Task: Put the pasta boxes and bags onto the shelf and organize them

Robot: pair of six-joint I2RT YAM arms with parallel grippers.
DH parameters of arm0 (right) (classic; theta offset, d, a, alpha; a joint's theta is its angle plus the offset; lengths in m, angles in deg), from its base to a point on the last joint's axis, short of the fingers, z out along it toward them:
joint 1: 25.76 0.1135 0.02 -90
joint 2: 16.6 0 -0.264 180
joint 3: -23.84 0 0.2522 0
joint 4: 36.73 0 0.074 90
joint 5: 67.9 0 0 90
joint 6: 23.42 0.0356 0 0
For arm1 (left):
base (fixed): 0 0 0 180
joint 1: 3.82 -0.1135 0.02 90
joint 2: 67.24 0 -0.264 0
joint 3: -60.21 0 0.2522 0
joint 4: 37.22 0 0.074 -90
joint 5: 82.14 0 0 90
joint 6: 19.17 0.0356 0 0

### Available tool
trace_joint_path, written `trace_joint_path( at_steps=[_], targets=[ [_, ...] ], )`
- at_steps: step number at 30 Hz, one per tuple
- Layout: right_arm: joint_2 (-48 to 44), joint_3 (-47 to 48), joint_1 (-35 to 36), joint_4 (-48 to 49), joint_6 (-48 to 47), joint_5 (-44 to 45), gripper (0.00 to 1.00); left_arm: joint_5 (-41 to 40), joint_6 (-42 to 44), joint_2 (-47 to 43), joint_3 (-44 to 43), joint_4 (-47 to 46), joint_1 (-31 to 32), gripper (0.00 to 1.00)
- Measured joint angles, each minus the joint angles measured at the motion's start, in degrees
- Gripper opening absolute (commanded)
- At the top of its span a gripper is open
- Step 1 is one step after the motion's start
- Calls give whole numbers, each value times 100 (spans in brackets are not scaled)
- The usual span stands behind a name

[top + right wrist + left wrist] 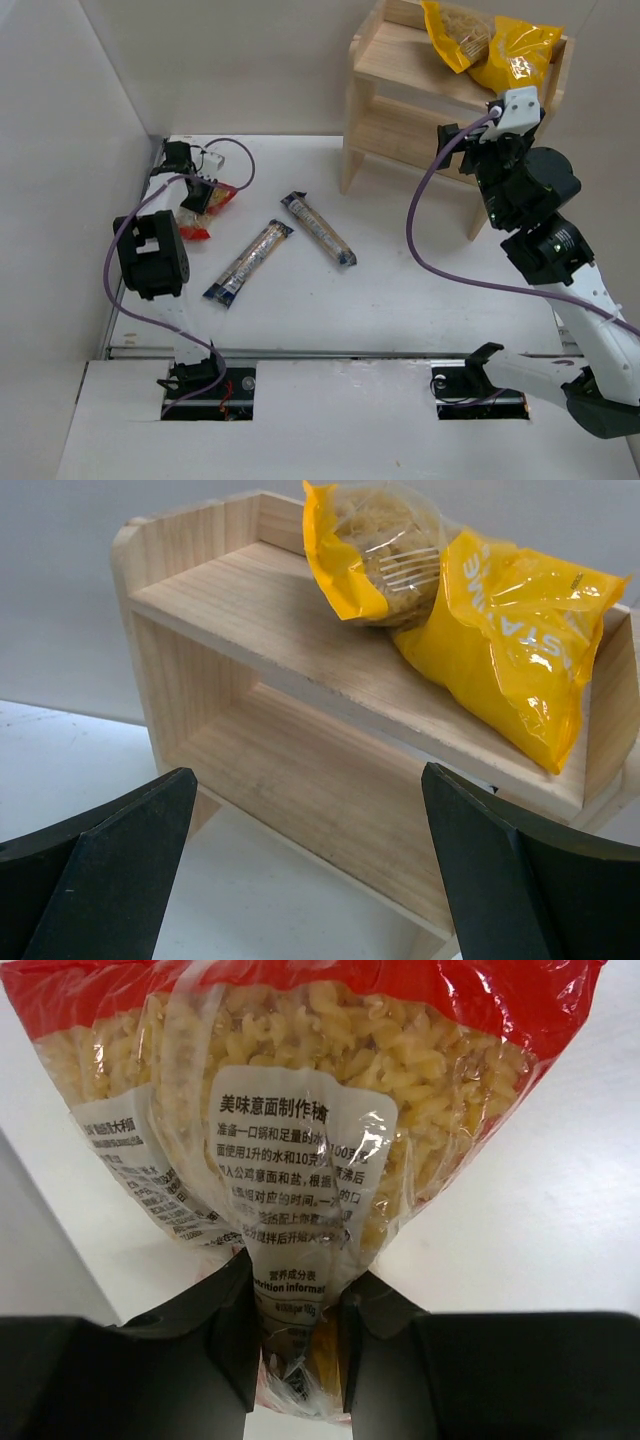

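The whole desk (420, 310) is viewed from a fixed camera set high behind its near edge, looking down and forward, with the shelf (395, 60) at far right. The left wrist view is held very close to the red bag (300, 1080), between the fingers of the left pincer (297, 1305); that bag is seen small at far left from above. The right wrist view is aimed from nearby at the shelf front, whose yellow bag (510, 650) is shared with the top view.
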Motion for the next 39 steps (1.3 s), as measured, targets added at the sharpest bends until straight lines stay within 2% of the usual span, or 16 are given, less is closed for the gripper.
trace_joint_path(
  at_steps=[4, 8, 13, 18, 21, 25, 29, 33, 37, 39],
  targets=[
    [-42, -90, 76, 107, -37, 63, 100, 262, -522, -820, 706, 11, 31, 0],
    [-66, -157, 129, 153, -74, 142, 100, 319, -737, -1676, 1093, 20, 339, 0],
    [-177, -299, 144, 177, -120, 273, 100, 306, -708, -2485, 1172, -146, 920, 0],
    [-457, -562, 146, 284, -125, 407, 100, 157, -476, -2883, 999, -313, 1429, 0],
    [-704, -782, 144, 470, -118, 535, 100, -20, -223, -2883, 428, -323, 1685, 0],
    [-1029, -1088, 101, 723, -114, 673, 100, -264, 179, -2741, -876, -717, 2072, 0],
    [-1180, -1303, 96, 881, -103, 723, 100, -313, 1049, -2354, -2371, -2098, 2804, 0],
    [-1314, -1554, 96, 920, -94, 813, 100, 181, 1947, -1917, -3569, -3436, 3591, 0],
    [-1530, -1871, 96, 922, -22, 951, 100, 695, 2468, -951, -5224, -4129, 4024, 0],
    [-1606, -1961, 96, 914, 57, 1014, 100, 748, 2647, -573, -5668, -4291, 4177, 2]
  ],
)
